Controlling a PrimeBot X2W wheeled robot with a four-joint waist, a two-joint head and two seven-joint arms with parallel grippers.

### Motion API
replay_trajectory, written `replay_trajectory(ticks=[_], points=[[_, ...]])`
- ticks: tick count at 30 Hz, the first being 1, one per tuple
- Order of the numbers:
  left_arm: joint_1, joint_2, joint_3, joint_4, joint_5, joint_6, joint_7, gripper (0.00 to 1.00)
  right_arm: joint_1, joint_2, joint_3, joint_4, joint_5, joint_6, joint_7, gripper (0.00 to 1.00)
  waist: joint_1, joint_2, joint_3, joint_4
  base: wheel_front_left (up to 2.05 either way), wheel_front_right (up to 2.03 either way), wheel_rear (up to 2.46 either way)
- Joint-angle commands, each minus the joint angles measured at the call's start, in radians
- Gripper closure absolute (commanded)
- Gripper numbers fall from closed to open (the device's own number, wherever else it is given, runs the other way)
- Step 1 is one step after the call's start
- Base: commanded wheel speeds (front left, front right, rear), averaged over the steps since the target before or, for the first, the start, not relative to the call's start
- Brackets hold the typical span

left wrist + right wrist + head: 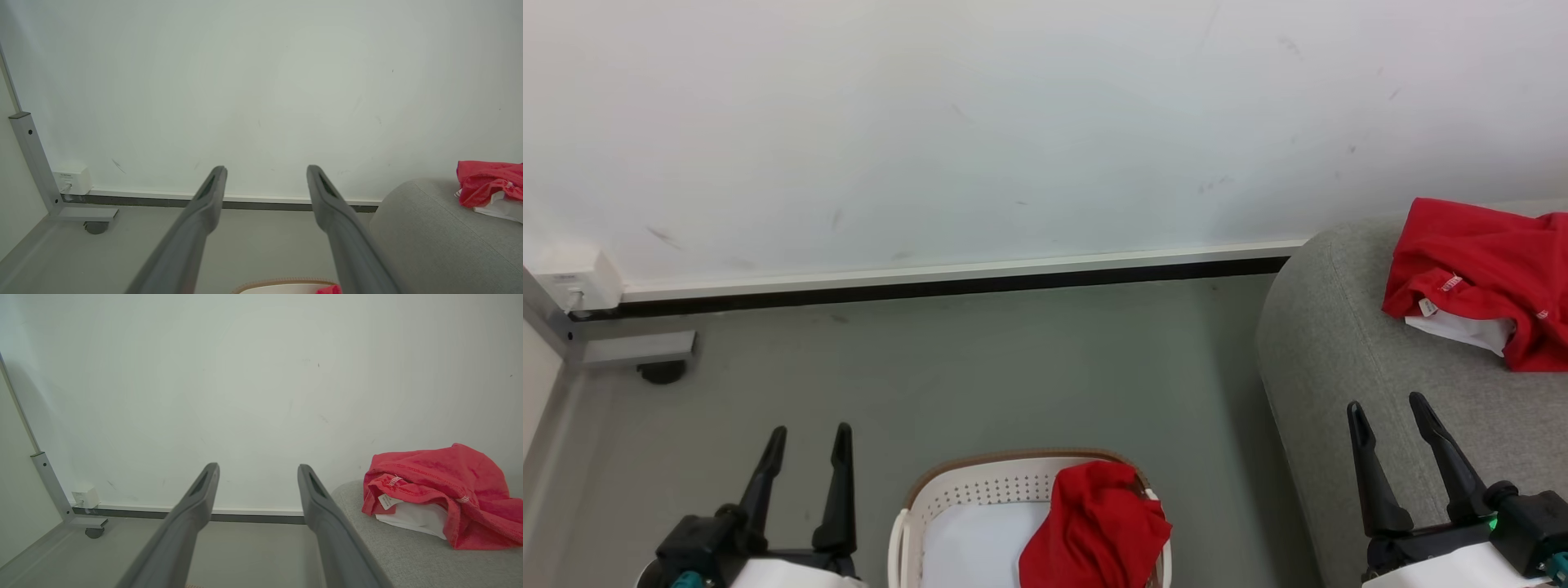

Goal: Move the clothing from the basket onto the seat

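Head view: the basket (1013, 454) stands on the floor (1013, 359) at the bottom edge of the view, between the two arms. The plain red garment (1098, 523) is heaped against the basket's right side and spills over the rim there. The jersey (1478, 269) already lies on the seat (1339, 343), well in from its rounded left edge, with white lining showing. The left gripper (810, 433) hangs over the floor left of the basket and the right gripper (1386, 404) over the seat's near part. Both sets of jaws are spread and hold nothing.

Left wrist view: the left gripper (267, 171) points at the wall with its jaws wide apart. A strip of the basket's brown rim (286, 281) and a scrap of red show at the bottom edge.

Right wrist view: the right gripper (258, 467) has its jaws apart and empty. The jersey (441, 486) sits to their right on the seat (388, 547).

Judged from this, one garment is left to move. Because the cloth is draped over the rim, jaws closing low may catch plastic as well as fabric and drag or tip the light basket. A pinch on a thin outer fold could slip, dropping the garment on the floor between basket and seat. Released too near the seat's rounded edge, it may slide off.
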Motion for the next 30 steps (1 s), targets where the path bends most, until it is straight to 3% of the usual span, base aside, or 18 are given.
replay_trajectory(ticks=[1, 14, 24, 30], points=[[-0.004, 0.001, 0.004, 0.004, 0.018, -0.003, 0.0, 0.0, -0.004, 0.002, 0.001, 0.005, -0.005, -0.002, 0.0, 0.0, 0.0, -0.0001, 0.0, 0.001, 0.0, 0.0, 0.0], [-0.05, -0.001, -0.019, 0.019, 0.016, -0.021, 0.0, 0.0, -0.029, 0.007, -0.016, -0.004, 0.005, -0.002, 0.0, 0.0, 0.0, -0.0001, 0.054, -0.014, 0.0, 0.0, 0.0], [-0.21, 0.026, -0.112, 0.135, 0.023, -0.028, 0.0, 0.0, -0.125, 0.01, -0.062, -0.021, -0.001, -0.002, 0.0, 0.0, 0.0, -0.0001, 0.248, -0.082, 0.0, 0.0, 0.0], [-0.342, 0.081, -0.221, 0.277, 0.02, -0.03, 0.0, 0.0, -0.193, 0.016, -0.088, -0.025, 0.003, -0.002, 0.0, 0.0, 0.0, -0.0001, 0.368, -0.132, 0.0, 0.0, 0.0]])
